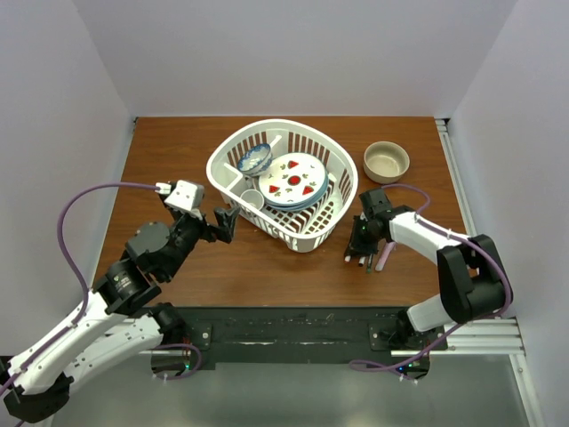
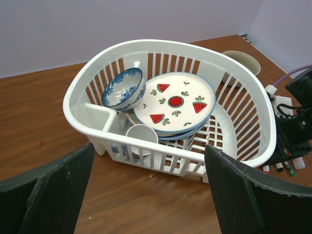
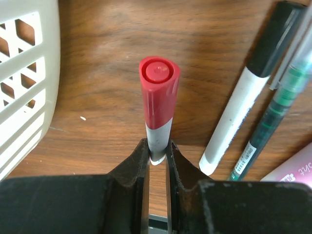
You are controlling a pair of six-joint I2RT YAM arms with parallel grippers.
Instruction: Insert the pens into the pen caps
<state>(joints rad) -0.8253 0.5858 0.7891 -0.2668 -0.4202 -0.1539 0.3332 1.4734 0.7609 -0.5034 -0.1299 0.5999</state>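
Observation:
My right gripper [image 3: 158, 152] is shut on the lower end of a white-barrelled pen [image 3: 160, 136] that wears a red cap [image 3: 159, 92]; the pen points away from the jaws just above the wood. To its right lie a white pen with a black cap [image 3: 243, 97], a dark green pen [image 3: 273, 117] and a lilac-pink pen [image 3: 295, 170]. From above, the right gripper [image 1: 363, 233] sits beside the basket's right corner, over the pens [image 1: 369, 258]. My left gripper [image 1: 227, 222] is open and empty at the basket's left front; the gripper [image 2: 148, 195] faces the basket wall.
A white dish basket [image 1: 307, 238] in the table's middle holds a watermelon plate [image 1: 293, 181], a blue-patterned bowl [image 1: 254, 158] and a white cup [image 1: 252, 199]. A beige bowl [image 1: 387, 162] stands at the back right. The basket wall [image 3: 22, 73] is close on the right gripper's left.

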